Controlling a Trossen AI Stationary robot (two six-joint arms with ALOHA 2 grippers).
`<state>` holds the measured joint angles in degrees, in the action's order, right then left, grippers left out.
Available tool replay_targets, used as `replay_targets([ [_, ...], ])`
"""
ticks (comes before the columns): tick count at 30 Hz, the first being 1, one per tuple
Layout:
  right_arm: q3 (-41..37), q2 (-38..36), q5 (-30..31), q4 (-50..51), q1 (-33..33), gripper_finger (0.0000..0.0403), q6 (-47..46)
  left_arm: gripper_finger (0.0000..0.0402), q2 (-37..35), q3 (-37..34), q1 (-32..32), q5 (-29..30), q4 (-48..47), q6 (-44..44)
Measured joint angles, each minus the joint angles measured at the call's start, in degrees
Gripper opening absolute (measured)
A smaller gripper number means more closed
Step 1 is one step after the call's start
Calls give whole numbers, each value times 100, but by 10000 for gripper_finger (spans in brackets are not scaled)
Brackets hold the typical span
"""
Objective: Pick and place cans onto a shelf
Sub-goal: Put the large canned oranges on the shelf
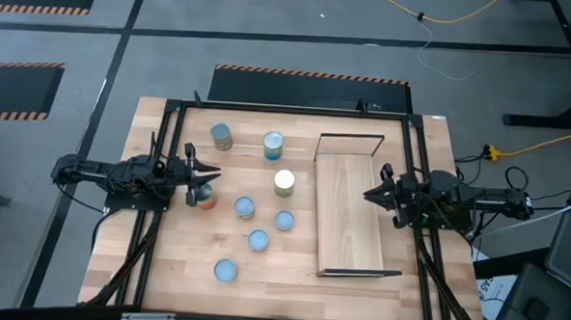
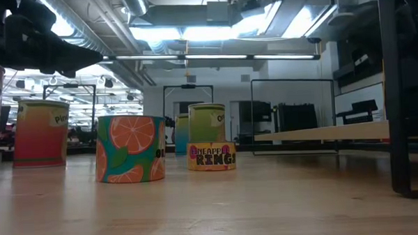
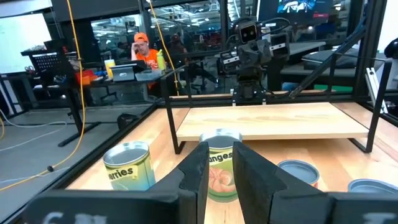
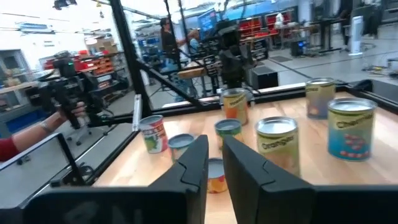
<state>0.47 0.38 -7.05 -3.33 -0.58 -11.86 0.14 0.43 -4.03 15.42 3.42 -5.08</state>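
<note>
Eight cans stand on the table (image 1: 165, 271), all left of the shelf (image 1: 349, 206), none on it. From above: one silvery-top can (image 1: 221, 135) and a pale-blue one (image 1: 273, 144) at the far side, a white-top can (image 1: 284, 182) just beside the shelf's left edge, four blue-top cans (image 1: 245, 207) (image 1: 284, 221) (image 1: 258, 241) (image 1: 225, 270) scattered nearer the front, and an orange-red can (image 1: 206, 197) at the left gripper (image 1: 204, 177).

Left gripper sits at the table's left side, over the orange-red can; fingers look slightly apart, not clamped on anything. In its wrist view the fingers (image 3: 198, 174) frame an orange-label can (image 3: 219, 163), with the shelf board behind.

Right gripper (image 1: 373, 194) waits at the shelf's right edge, above the board, fingers a little apart, holding nothing. Its wrist view shows several cans (image 4: 278, 140) beyond the fingers (image 4: 193, 163).

Low view: orange-print can (image 2: 130, 149) and a pineapple-rings can (image 2: 210, 137) upright on the wood, shelf board raised at right.

A person in an orange cap (image 3: 144, 53) sits in the room behind.
</note>
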Motion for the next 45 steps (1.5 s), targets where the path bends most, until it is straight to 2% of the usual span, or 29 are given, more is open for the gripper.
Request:
replay_targets([
  [12,0,0,-1,-582,-1,183,-264,64,0,0,0,-2,0,-2],
  [16,29,0,-4,-1064,-2,192,-98,64,0,1,0,-2,0,-2],
  [23,663,376,-5,-1067,0,193,227,64,0,0,0,-2,0,-2],
  [27,1150,989,-7,-1065,0,193,621,64,0,1,0,-2,0,-2],
  [33,2000,2335,-7,-1014,0,193,1204,64,0,2,0,-2,0,-2],
  [45,4039,5159,-7,93,0,193,2139,64,0,1,0,-2,0,-2],
])
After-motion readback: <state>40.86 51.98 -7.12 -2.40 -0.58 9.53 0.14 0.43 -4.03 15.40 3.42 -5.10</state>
